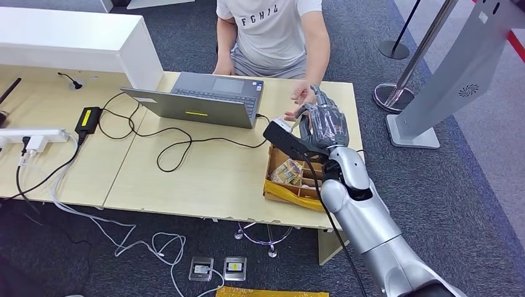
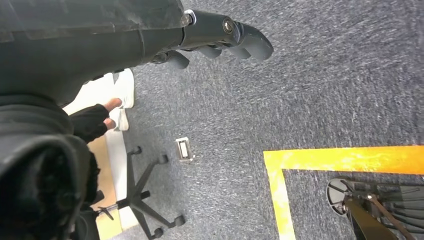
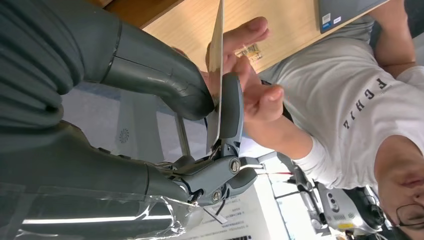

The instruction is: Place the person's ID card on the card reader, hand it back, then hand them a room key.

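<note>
Over the tabletop's (image 1: 204,179) far right edge, the robot's right hand (image 1: 323,125) pinches a card (image 3: 216,75) beside the seated person's fingers (image 3: 250,65).

1. The laptop (image 1: 204,99) sits at the far edge of the worktop (image 1: 186,179), in front of the person (image 1: 272,34).
2. A box (image 1: 294,179) lies at the worktop's near right corner, under my right hand (image 1: 323,127).
3. The card (image 3: 216,75) stands between my thumb and index finger.
4. A power strip (image 1: 34,137) lies at the left edge.
5. My left hand (image 2: 220,37) hangs over the floor (image 2: 325,85).
</note>
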`<state>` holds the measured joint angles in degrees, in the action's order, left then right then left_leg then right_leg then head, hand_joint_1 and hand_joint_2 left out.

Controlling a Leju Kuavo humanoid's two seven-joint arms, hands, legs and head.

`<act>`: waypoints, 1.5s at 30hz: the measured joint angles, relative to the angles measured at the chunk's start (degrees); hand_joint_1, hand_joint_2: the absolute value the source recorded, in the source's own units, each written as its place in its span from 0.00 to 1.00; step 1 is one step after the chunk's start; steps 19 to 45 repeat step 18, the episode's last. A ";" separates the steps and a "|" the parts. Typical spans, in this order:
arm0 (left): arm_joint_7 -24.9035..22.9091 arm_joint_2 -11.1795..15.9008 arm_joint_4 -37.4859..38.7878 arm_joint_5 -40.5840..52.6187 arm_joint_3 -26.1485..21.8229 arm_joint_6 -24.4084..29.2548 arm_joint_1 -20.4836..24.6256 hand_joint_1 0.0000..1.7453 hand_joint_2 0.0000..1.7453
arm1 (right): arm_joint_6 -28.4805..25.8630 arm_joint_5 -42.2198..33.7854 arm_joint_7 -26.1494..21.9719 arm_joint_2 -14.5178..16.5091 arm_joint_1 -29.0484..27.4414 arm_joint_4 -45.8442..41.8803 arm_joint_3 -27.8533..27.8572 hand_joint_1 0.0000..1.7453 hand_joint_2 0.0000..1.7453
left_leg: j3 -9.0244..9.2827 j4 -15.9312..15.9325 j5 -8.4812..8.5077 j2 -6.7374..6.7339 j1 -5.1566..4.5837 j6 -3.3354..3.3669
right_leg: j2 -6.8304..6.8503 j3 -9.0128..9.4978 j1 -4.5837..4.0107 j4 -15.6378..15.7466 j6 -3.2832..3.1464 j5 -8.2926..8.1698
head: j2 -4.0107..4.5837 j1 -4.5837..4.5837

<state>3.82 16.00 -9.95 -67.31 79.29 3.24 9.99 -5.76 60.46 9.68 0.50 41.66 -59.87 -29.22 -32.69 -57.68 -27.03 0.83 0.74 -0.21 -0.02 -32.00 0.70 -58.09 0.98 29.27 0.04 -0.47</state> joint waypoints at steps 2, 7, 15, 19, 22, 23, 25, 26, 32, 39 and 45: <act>0.60 0.00 -0.01 -0.07 0.16 -0.18 0.00 0.00 0.00 | -0.65 1.01 -0.13 0.00 0.80 1.24 0.04 1.00 1.00 | 0.00 0.00 0.00 0.00 0.00 0.00 | 0.00 0.00 0.00 0.00 0.00 0.00 | 0.00 0.01; 1.07 0.00 -0.02 -0.18 0.60 -0.29 0.00 0.00 0.00 | -1.21 2.64 -0.60 0.00 2.62 4.09 0.10 1.00 1.00 | 0.00 -0.01 0.00 0.00 0.00 0.00 | 0.00 0.00 0.00 0.00 0.00 0.00 | -0.01 0.01; 0.01 0.00 -0.01 -0.13 1.28 -0.31 -0.01 0.00 0.00 | -0.39 4.91 -0.38 -0.12 3.28 6.08 0.71 1.00 1.00 | 0.00 -0.01 0.00 0.00 0.00 0.00 | 0.00 0.00 0.00 0.00 0.00 0.00 | 0.00 0.02; -0.13 -0.03 -0.02 -0.33 1.50 -0.28 -0.01 0.00 0.00 | -0.33 5.98 -0.37 -0.15 3.29 6.56 1.00 1.00 1.00 | 0.00 0.00 0.00 0.00 0.00 0.00 | 0.00 0.00 0.00 0.00 0.00 0.00 | 0.01 0.01; -0.13 -0.03 -0.02 -0.33 1.50 -0.28 -0.01 0.00 0.00 | -0.33 5.98 -0.37 -0.15 3.29 6.56 1.00 1.00 1.00 | 0.00 0.00 0.00 0.00 0.00 0.00 | 0.00 0.00 0.00 0.00 0.00 0.00 | 0.01 0.01; -0.13 -0.03 -0.02 -0.33 1.50 -0.28 -0.01 0.00 0.00 | -0.33 5.98 -0.37 -0.15 3.29 6.56 1.00 1.00 1.00 | 0.00 0.00 0.00 0.00 0.00 0.00 | 0.00 0.00 0.00 0.00 0.00 0.00 | 0.01 0.01; -0.13 -0.03 -0.02 -0.33 1.50 -0.28 -0.01 0.00 0.00 | -0.33 5.98 -0.37 -0.15 3.29 6.56 1.00 1.00 1.00 | 0.00 0.00 0.00 0.00 0.00 0.00 | 0.00 0.00 0.00 0.00 0.00 0.00 | 0.01 0.01; -0.13 -0.03 -0.02 -0.33 1.50 -0.28 -0.01 0.00 0.00 | -0.33 5.98 -0.37 -0.15 3.29 6.56 1.00 1.00 1.00 | 0.00 0.00 0.00 0.00 0.00 0.00 | 0.00 0.00 0.00 0.00 0.00 0.00 | 0.01 0.01; -0.13 -0.03 -0.02 -0.33 1.50 -0.28 -0.01 0.00 0.00 | -0.33 5.98 -0.37 -0.15 3.29 6.56 1.00 1.00 1.00 | 0.00 0.00 0.00 0.00 0.00 0.00 | 0.00 0.00 0.00 0.00 0.00 0.00 | 0.01 0.01; -0.13 -0.03 -0.02 -0.33 1.50 -0.28 -0.01 0.00 0.00 | -0.33 5.98 -0.37 -0.15 3.29 6.56 1.00 1.00 1.00 | 0.00 0.00 0.00 0.00 0.00 0.00 | 0.00 0.00 0.00 0.00 0.00 0.00 | 0.01 0.01; -0.13 -0.03 -0.02 -0.33 1.50 -0.28 -0.01 0.00 0.00 | -0.33 5.98 -0.37 -0.15 3.29 6.56 1.00 1.00 1.00 | 0.00 0.00 0.00 0.00 0.00 0.00 | 0.00 0.00 0.00 0.00 0.00 0.00 | 0.01 0.01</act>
